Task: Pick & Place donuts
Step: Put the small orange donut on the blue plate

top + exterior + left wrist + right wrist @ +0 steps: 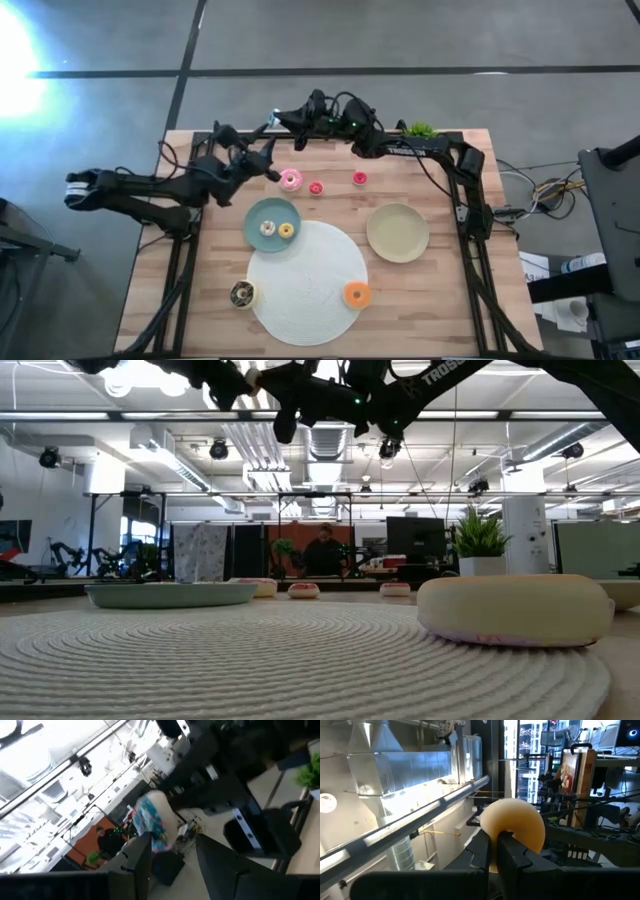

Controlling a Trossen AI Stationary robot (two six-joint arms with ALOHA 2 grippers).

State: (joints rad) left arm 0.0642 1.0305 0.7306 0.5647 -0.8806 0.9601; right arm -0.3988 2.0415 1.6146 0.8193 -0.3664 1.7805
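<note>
High view: we see our left gripper (268, 150) raised at the table's (470, 290) far edge, and our right gripper (279, 120) just beside it. Our right fingers are clenched on a pale yellow donut (516, 831). Our left fingers are part open and hold nothing. Two tiny donuts lie in the teal plate (257, 215), a pink-frosted donut (291, 180) beyond it, an orange donut (357, 294) on the white mat (310, 290), a dark brown donut (242, 294) beside it.
</note>
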